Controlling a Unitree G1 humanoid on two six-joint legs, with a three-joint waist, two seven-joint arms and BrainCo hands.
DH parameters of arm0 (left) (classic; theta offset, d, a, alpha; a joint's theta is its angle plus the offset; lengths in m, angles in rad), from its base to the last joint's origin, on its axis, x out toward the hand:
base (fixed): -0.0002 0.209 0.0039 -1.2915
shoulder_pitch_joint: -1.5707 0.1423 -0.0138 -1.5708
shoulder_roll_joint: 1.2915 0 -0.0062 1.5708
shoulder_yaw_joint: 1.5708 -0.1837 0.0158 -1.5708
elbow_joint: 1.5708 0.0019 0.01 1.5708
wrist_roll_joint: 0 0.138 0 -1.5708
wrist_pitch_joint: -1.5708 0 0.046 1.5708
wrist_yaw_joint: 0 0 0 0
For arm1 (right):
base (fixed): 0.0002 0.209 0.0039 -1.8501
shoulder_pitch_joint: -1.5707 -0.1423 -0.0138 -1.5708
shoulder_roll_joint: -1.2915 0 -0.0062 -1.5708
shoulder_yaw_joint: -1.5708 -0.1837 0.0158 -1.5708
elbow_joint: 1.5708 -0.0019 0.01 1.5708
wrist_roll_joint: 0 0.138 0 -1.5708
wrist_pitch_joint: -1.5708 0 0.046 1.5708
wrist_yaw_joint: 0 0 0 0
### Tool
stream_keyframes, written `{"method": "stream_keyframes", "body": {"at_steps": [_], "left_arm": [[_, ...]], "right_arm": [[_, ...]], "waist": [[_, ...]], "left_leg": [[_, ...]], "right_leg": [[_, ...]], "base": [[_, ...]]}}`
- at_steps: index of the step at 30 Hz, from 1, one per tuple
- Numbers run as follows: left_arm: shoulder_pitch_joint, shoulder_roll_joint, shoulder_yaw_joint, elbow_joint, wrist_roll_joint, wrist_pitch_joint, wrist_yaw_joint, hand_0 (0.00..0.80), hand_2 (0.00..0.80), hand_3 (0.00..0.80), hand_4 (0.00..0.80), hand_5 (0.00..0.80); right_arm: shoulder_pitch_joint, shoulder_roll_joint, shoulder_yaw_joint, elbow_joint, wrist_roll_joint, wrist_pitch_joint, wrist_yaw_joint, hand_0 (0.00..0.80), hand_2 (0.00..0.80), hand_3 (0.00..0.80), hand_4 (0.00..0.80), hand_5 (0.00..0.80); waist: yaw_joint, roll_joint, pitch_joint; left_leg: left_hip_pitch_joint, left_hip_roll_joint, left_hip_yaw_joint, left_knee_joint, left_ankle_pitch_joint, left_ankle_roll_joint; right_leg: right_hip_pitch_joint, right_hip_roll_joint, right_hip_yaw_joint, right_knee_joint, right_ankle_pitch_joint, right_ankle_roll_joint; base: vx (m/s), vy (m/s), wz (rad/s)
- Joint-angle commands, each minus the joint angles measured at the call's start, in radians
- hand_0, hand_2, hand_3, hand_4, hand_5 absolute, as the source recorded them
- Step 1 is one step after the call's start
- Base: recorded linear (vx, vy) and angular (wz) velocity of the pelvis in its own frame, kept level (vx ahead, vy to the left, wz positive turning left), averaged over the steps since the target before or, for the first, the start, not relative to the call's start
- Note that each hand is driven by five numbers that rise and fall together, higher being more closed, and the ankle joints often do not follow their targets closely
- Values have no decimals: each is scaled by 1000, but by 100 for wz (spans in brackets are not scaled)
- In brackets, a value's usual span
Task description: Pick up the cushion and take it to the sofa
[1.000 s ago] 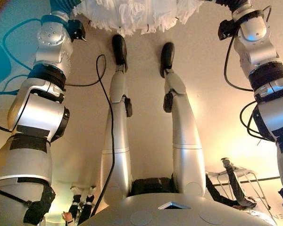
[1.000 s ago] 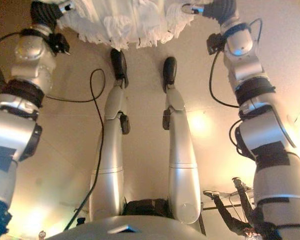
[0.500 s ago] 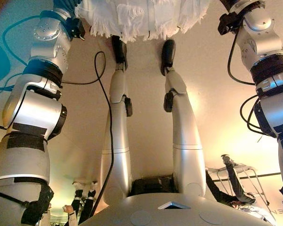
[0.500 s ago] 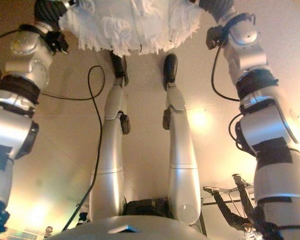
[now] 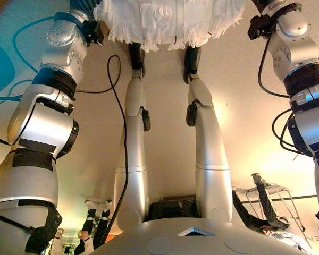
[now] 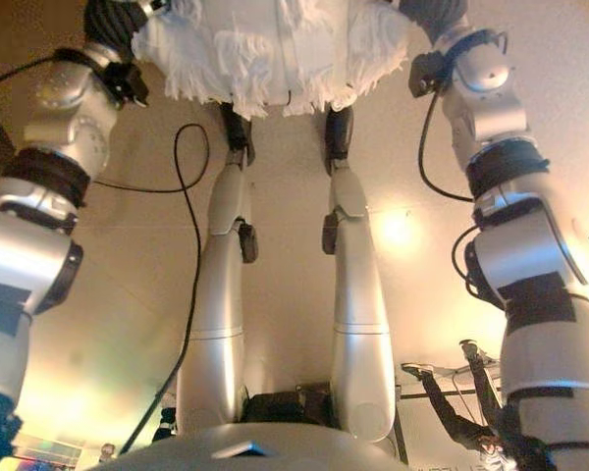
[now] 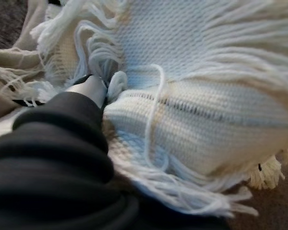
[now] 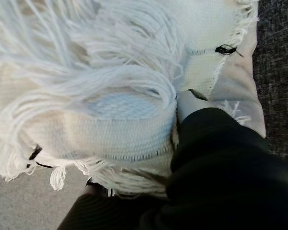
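The fringed white cushion point(image 6: 275, 49) fills the span between both arms at the far edge of the head views, pressed against the left hand point(image 7: 89, 91) and the right hand point(image 8: 192, 103). Dark sofa fabric point(image 8: 278, 72) lies just beside it. A person point(image 5: 266, 212) and a wire rack point(image 5: 276, 194) stand side by side, behind.

A person point(image 5: 263, 210) beside a white wire rack point(image 5: 266, 194).

White knitted cushion point(image 7: 197, 110) with long white fringe, beige cloth point(image 8: 233, 91), dark grey sofa point(image 8: 278, 72)
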Motion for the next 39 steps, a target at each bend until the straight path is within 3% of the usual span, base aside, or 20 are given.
{"method": "stream_keyframes", "body": {"at_steps": [1, 12, 20, 30, 39], "left_arm": [[62, -119, 40, -206, -21, -110, -47, 800, 800, 800, 800, 800], [522, -184, 104, -559, 167, -151, 71, 800, 800, 800, 800, 800], [748, -198, 162, -732, 174, -100, 85, 800, 800, 800, 800, 800], [1024, -212, 259, -992, 236, -113, 149, 800, 800, 800, 800, 800], [1257, -230, 311, -1176, 233, -111, 109, 800, 800, 800, 800, 800]], "right_arm": [[76, 42, -1, -195, -32, -90, 34, 800, 800, 800, 800, 800], [582, 86, -176, -624, -172, -102, -82, 800, 800, 800, 800, 800], [819, 152, -259, -767, -235, -65, -90, 800, 800, 800, 800, 800], [1079, 174, -349, -1008, -292, -35, -45, 800, 800, 800, 800, 800], [1269, 193, -398, -1184, -298, -35, 9, 800, 800, 800, 800, 800]], "waist": [[-19, 46, 5], [-19, 16, 5], [-4, -6, 5], [21, -24, -196], [48, -38, -378]], "left_leg": [[53, -25, -13, 106, -88, -12], [350, -16, 22, 111, -100, 18], [677, -32, 45, 14, -121, 40], [963, -27, 40, -132, -138, 52], [1204, -18, 19, -257, -152, 62]], "right_leg": [[137, 23, 50, -220, 165, 83], [396, 11, 10, -191, 171, 76], [719, 2, -36, -260, 143, 62], [1021, -14, -46, -406, 116, 51], [1264, -8, -65, -508, 106, 51]], "base": [[-50, -32, -5], [-42, -49, -4], [-8, -24, -8], [55, -10, -3], [159, -17, 5]]}}
